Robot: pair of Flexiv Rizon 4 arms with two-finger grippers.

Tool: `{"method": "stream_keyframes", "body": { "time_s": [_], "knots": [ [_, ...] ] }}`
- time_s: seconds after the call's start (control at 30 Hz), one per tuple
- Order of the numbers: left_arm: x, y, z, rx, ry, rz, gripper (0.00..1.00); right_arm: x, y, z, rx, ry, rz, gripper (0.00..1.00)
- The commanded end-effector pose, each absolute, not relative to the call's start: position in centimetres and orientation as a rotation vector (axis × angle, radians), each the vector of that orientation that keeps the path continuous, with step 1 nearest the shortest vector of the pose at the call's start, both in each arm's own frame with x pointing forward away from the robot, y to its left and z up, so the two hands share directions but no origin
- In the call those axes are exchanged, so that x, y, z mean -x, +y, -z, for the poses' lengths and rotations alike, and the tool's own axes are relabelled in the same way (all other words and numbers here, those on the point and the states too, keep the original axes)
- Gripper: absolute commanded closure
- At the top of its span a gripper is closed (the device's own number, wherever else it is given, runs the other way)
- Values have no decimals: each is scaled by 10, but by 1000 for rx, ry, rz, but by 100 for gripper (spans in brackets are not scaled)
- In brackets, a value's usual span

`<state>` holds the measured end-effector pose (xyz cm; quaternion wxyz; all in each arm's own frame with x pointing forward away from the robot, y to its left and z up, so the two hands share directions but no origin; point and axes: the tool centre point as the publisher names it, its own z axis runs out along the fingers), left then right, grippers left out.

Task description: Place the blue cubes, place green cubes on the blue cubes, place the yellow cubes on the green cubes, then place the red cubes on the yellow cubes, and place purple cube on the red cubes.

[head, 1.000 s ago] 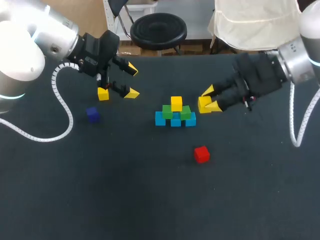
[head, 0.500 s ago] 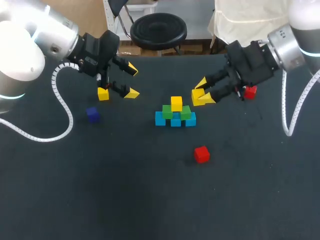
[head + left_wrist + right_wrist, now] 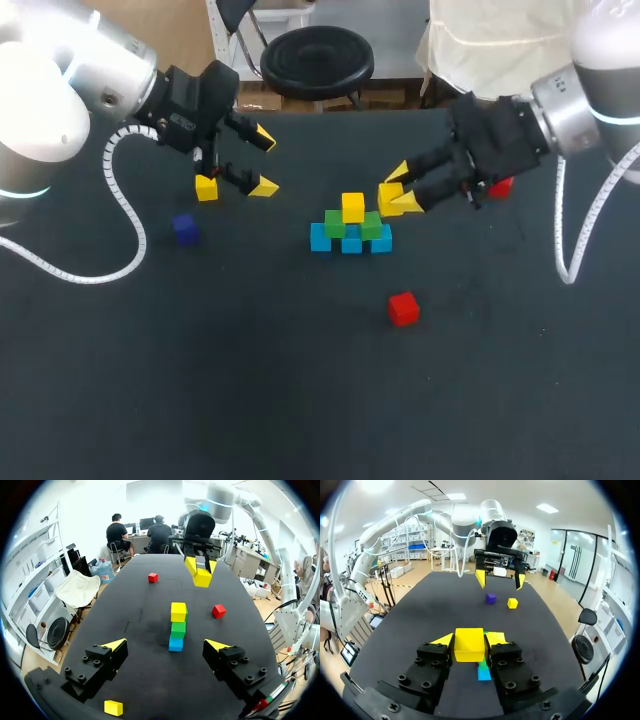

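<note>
My R pincer (image 3: 402, 188) pinches a yellow cube (image 3: 469, 645) near the green cubes (image 3: 372, 227), prob. for the 2nd yellow slot; L pincer (image 3: 265, 162) spread, parked aside.

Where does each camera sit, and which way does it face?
Head view: above and behind, looking down on the table; both arms, left gripper and right gripper, show.
Left wrist view: on the left arm, facing over the cube stack toward the right arm; own gripper open.
Right wrist view: on the right arm, facing the left arm; own gripper holds a yellow cube.
Shared: that cube shows in all three.
</note>
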<state>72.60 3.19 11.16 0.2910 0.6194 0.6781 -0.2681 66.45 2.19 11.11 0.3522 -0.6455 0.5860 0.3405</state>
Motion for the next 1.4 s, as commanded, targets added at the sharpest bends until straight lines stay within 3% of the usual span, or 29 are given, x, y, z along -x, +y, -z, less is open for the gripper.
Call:
{"method": "stream_keyframes", "body": {
  "time_s": [0.03, 1.4],
  "knots": [
    [-727, 32, -111, -1654, 1809, 715, 0, -665, 26, -105, 1671, 1534, -878, 100],
    [-727, 32, -111, -1654, 1809, 715, 0, -666, 31, -74, 1648, 1611, -864, 100]
  ]
}}
